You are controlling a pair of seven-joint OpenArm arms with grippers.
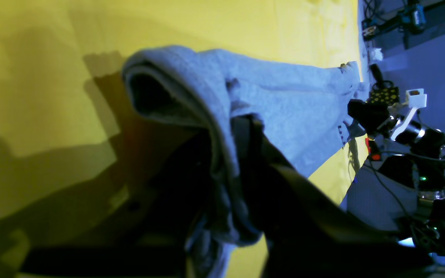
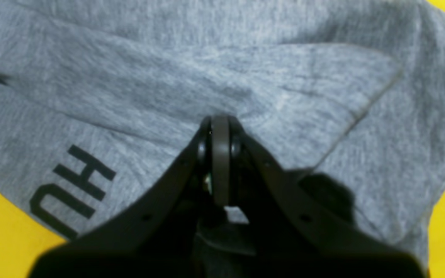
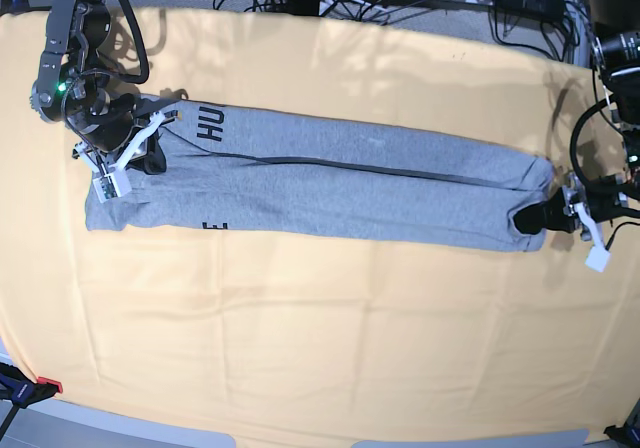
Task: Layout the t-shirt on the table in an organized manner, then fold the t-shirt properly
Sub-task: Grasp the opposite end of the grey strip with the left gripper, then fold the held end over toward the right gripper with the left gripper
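Both grippers' fingers (image 2: 220,127) clamp the t-shirt (image 3: 330,183) taut over desk (image 3: 300,348); pull more & you'll lose the hem.

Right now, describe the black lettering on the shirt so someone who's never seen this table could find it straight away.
Start with the wide yellow-orange table. Across it lies the grey t-shirt, stretched into a long band between the two robot hands. The black lettering sits at the band's end beside the right hand, on the base view's left. It is the only dark print on otherwise plain grey cloth.
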